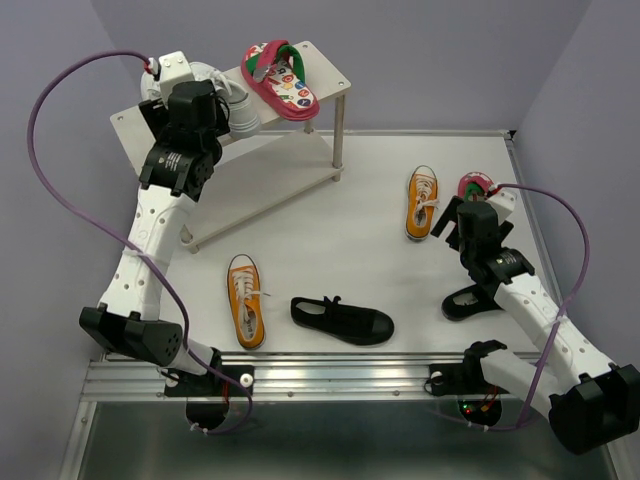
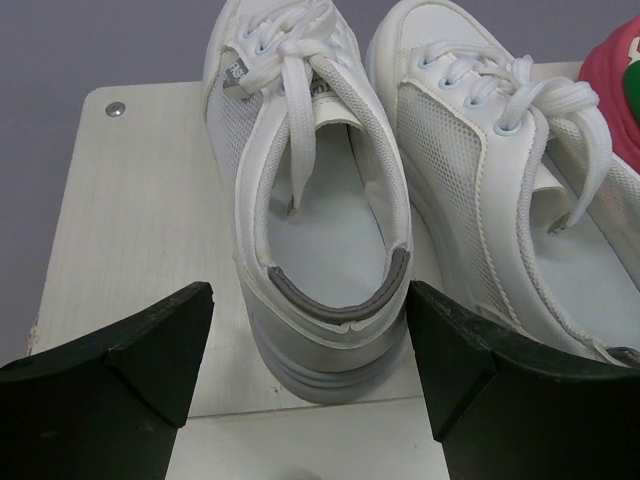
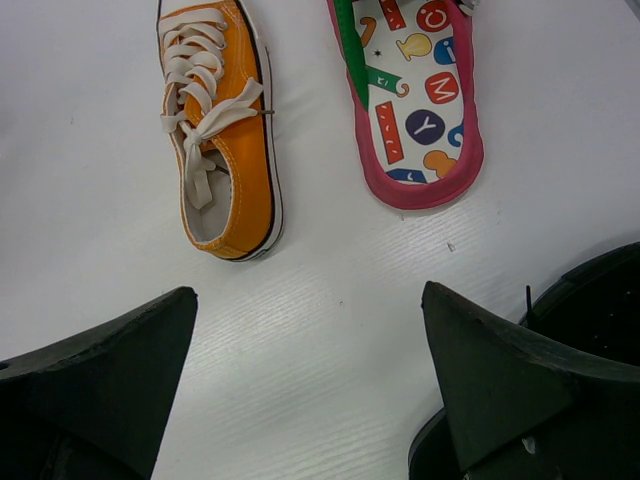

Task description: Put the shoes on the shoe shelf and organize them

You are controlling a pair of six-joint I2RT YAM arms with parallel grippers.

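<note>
Left gripper (image 2: 310, 300), jaws spread and empty, flanks the heel of a white sneaker (image 2: 320, 220) on the shoe shelf (image 2: 130, 200). A second white sneaker (image 2: 480, 150) stands at 2 o'clock, with a red flip-flop (image 2: 615, 90) cut off beyond. Right gripper (image 3: 310, 310) hangs released over the surface (image 3: 330, 350), an orange sneaker (image 3: 225, 130) at 11 o'clock and another flip-flop (image 3: 420, 110) at 1. What seems to be a black shoe (image 3: 600, 300) is half hidden.

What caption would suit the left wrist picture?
Open left gripper framing the heel of a white sneaker on the shoe shelf.
</note>
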